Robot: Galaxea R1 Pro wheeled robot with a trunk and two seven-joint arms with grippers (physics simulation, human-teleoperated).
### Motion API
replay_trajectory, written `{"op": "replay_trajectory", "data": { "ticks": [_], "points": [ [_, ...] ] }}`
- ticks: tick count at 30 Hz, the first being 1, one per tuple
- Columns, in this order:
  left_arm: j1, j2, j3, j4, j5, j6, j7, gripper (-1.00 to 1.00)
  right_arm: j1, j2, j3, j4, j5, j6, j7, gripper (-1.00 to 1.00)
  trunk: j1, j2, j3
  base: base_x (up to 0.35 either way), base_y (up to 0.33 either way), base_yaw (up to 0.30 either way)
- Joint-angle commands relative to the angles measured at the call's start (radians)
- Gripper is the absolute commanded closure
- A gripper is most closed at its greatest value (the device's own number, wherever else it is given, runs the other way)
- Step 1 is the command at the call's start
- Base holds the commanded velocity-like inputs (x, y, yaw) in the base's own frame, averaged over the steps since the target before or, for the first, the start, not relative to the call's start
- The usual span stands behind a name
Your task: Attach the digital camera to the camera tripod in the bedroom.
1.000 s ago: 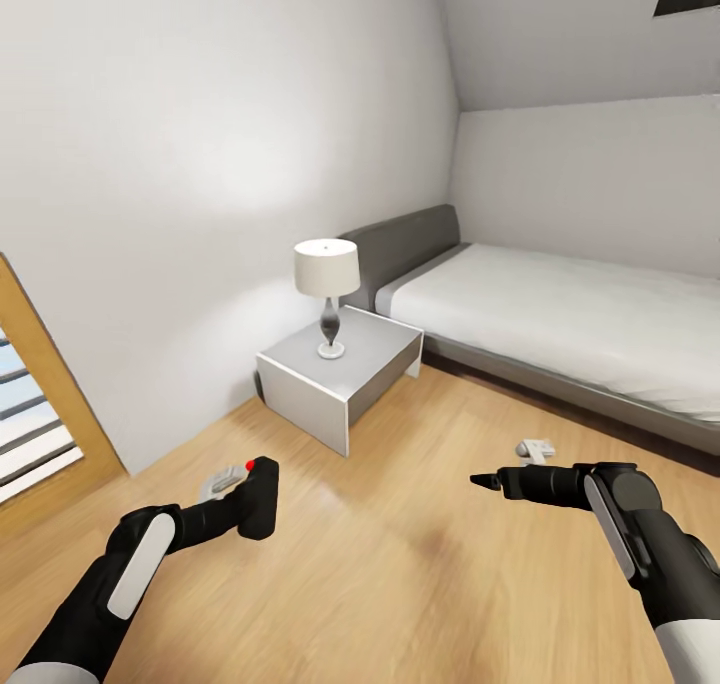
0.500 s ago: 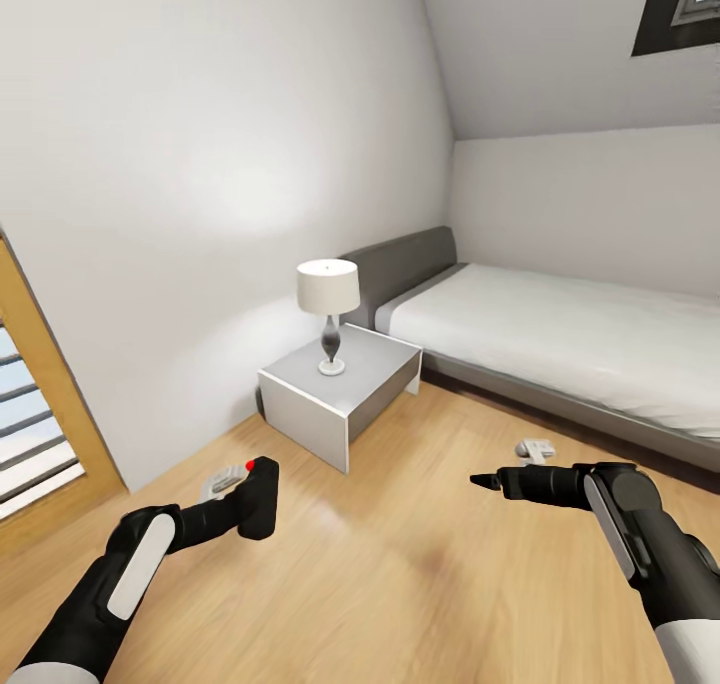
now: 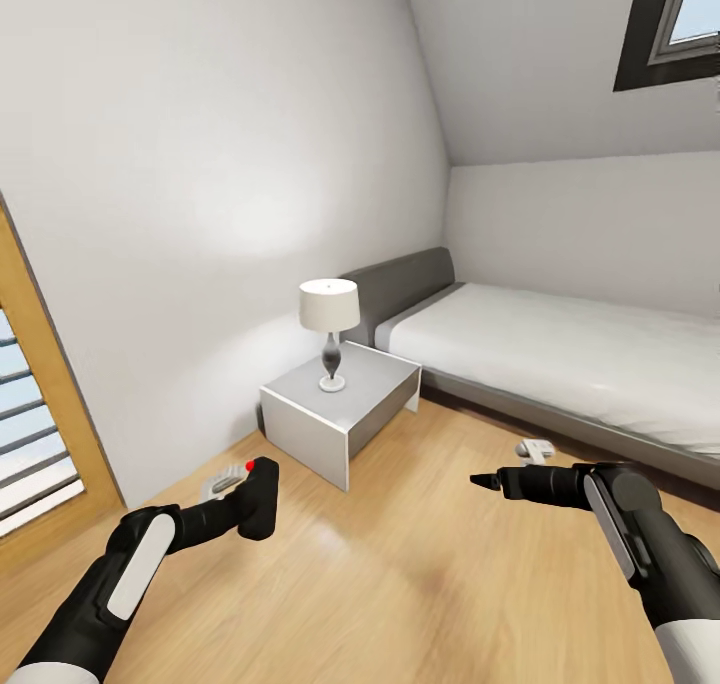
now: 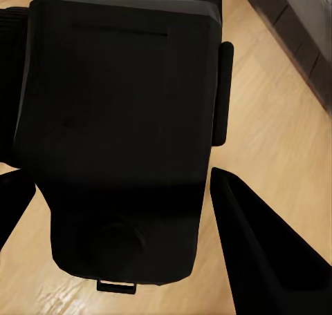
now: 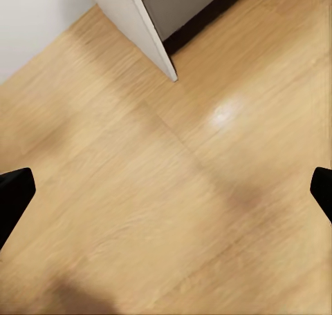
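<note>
No text, label or number can be read anywhere.

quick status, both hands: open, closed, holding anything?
Left hand: closed on the small black boxy digital camera with a red button.
Right hand: open, holding nothing, over the floor.

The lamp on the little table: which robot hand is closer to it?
Left, though only slightly. The left gripper, holding the digital camera, sits in front of the nightstand under the lamp. The right gripper hangs off to the lamp's right, over the floor near the bed.
</note>
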Motion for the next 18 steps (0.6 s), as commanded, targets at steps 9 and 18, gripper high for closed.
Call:
{"op": "replay_trajectory", "data": {
  "ticks": [9,18],
  "points": [
    [0.0,0.001,0.003,0.019,-0.008,0.004,-0.006,1.0,-0.001,0.0,-0.001,0.0,-0.006,0.007,0.0,-1.0,-0.035,0.063,0.027,0.0,0.0,0.0],
    [-0.001,0.001,0.005,0.043,-0.008,0.003,-0.001,1.0,-0.001,0.0,0.0,0.009,-0.011,0.003,-0.005,-1.0,-0.069,0.126,0.055,0.0,0.0,0.0]
  ]
}}
